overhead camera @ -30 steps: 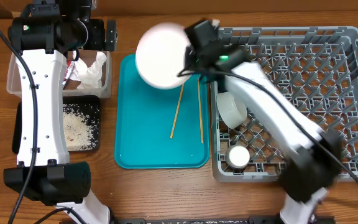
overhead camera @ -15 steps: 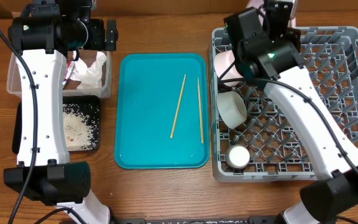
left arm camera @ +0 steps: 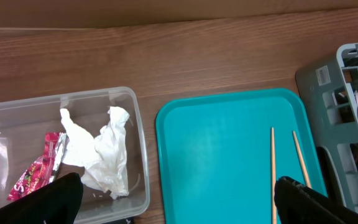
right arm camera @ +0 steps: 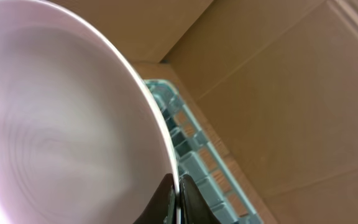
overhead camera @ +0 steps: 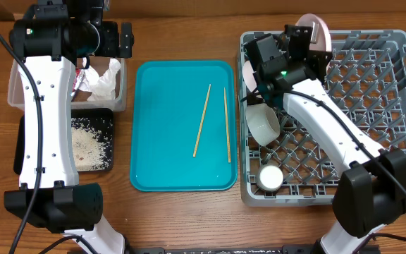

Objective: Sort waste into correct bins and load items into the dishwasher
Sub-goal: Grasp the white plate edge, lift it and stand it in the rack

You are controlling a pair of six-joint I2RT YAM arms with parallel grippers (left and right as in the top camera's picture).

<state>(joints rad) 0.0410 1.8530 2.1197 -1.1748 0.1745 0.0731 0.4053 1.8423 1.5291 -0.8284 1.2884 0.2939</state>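
Note:
My right gripper point(overhead camera: 306, 37) point(right arm camera: 178, 198) is shut on the rim of the round white plate point(overhead camera: 316, 29) point(right arm camera: 61, 124). It holds the plate on edge over the far left part of the grey dish rack point(overhead camera: 372, 106) point(right arm camera: 194, 158). A white bowl point(overhead camera: 263, 121), part of another bowl point(overhead camera: 248, 70) and a small white cup point(overhead camera: 270, 176) sit in the rack's left side. Two chopsticks point(overhead camera: 201, 120) point(left arm camera: 272, 168) lie on the teal tray point(overhead camera: 161, 141). My left gripper point(overhead camera: 111, 39) point(left arm camera: 179, 202) is open and empty above the clear tub point(overhead camera: 11, 92) point(left arm camera: 17, 112).
The clear tub holds white napkins point(overhead camera: 104, 77) point(left arm camera: 107, 155) and a red wrapper point(left arm camera: 39, 171). The black tray point(overhead camera: 20, 152) in front of it holds rice scraps point(overhead camera: 90, 141). Brown cardboard point(right arm camera: 278, 93) stands behind the rack.
My right arm carried the plate from over the teal tray's far edge to the rack's far left corner and turned it on edge. The left arm has not moved.

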